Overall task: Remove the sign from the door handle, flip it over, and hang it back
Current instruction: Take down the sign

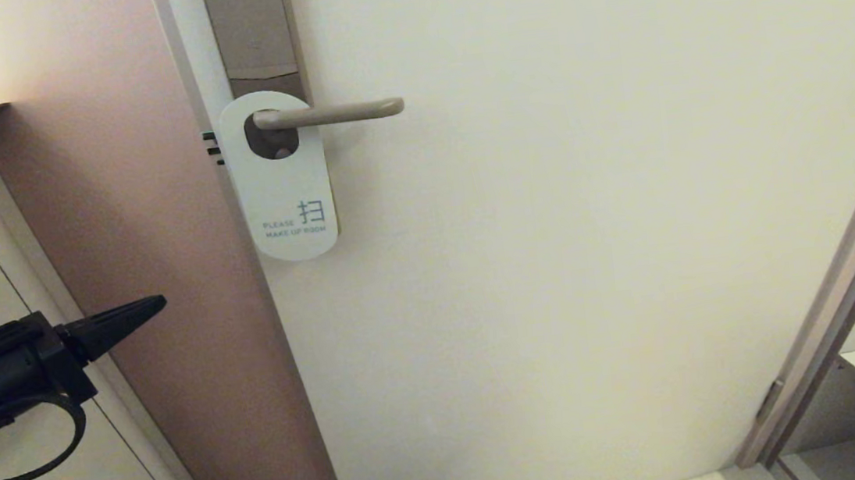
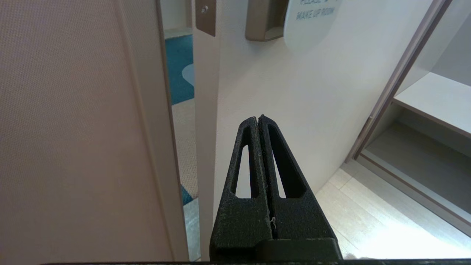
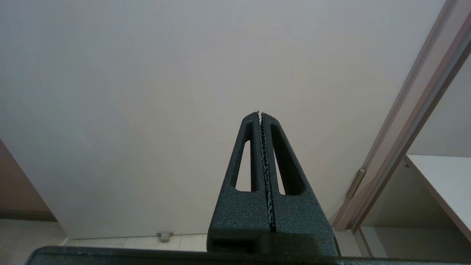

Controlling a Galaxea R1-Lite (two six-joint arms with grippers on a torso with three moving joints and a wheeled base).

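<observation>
The sign (image 1: 279,177) hangs on the handle (image 1: 329,113) near the door's (image 1: 594,255) edge; the left gripper (image 1: 159,303), pressed closed and empty, sits well apart; the right gripper (image 3: 259,113), likewise closed, is seemingly parked.

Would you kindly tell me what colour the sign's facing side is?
White with blue lettering on the sign, best in the head view.

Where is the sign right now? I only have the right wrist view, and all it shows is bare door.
Observer: The sign hangs on the handle, with its white MAKE UP ROOM face out.
Operator: Is the left gripper on it?
Observer: No. The left gripper is below and to the left of the sign, apart from it, with its fingers shut.
Operator: Is the door closed?
Observer: No. The left wrist view shows a gap beside the door edge, with blue floor beyond.
</observation>
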